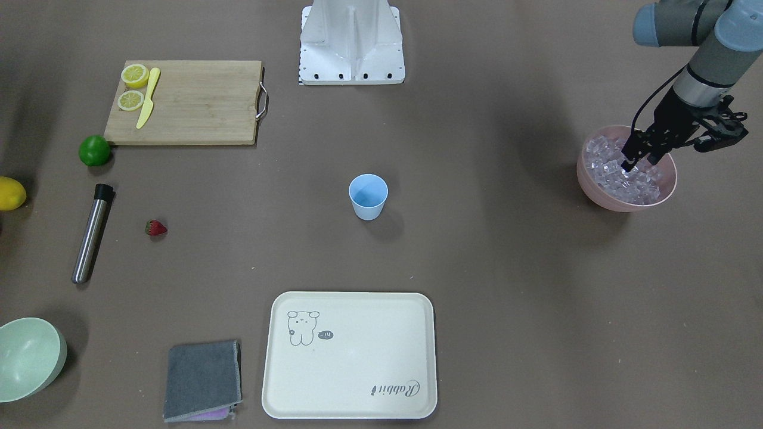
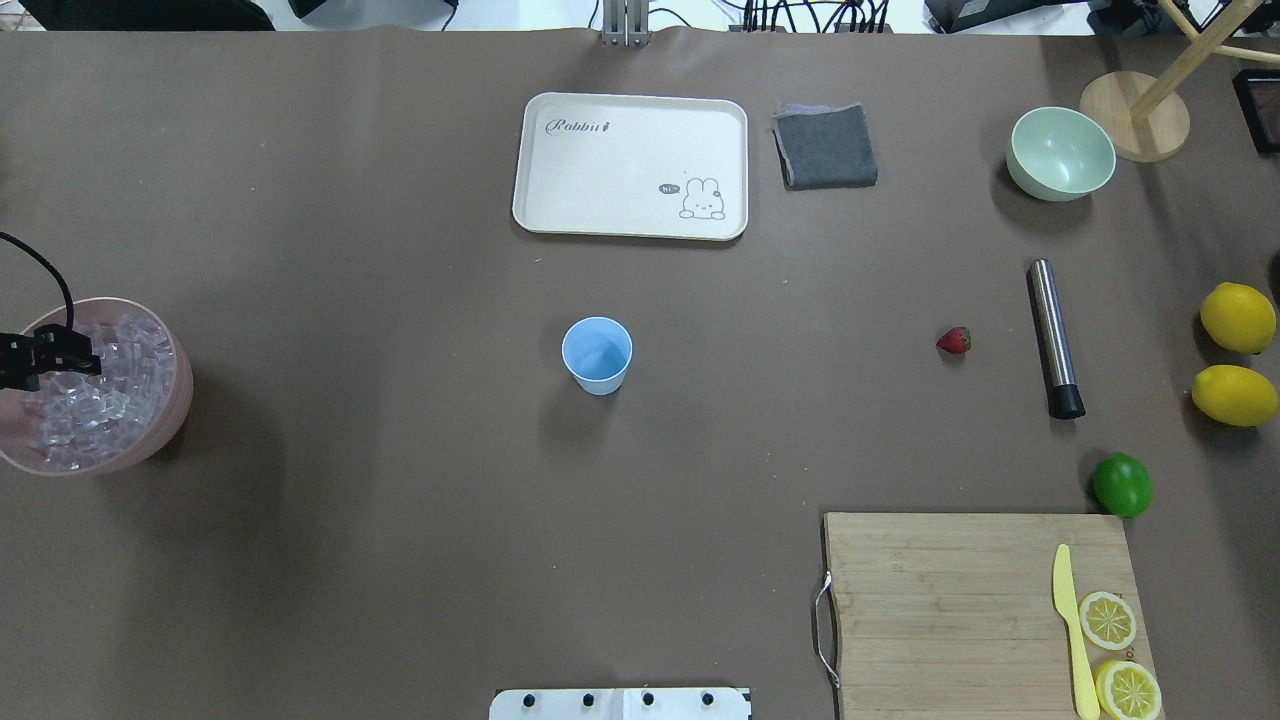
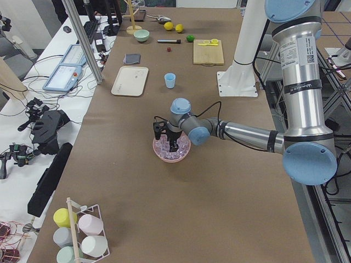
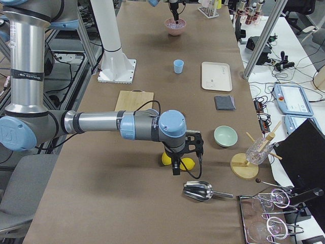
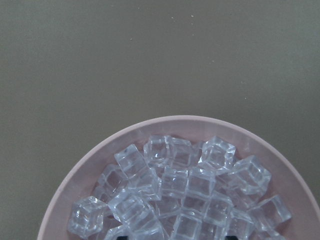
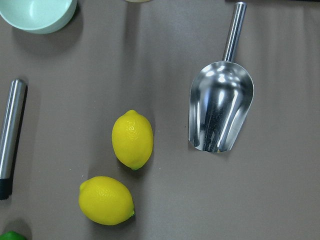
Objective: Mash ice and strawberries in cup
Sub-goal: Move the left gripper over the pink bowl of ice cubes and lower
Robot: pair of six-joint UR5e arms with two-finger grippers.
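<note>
**Over the pink bowl (image 1: 602, 199): a slippery pick**

Left end effector (image 1: 641, 161) stands spread, tips just above the ice (image 1: 608, 161) in that bowl. Closing on 2 cubes at once, or on a glassy corner, could squirt 1 onto the table (image 1: 506, 250). The empty cup (image 1: 368, 196) stands well apart at mid-table, the strawberry (image 1: 156, 227) farther off. Right end effector (image 4: 175, 168): open and empty.
</note>
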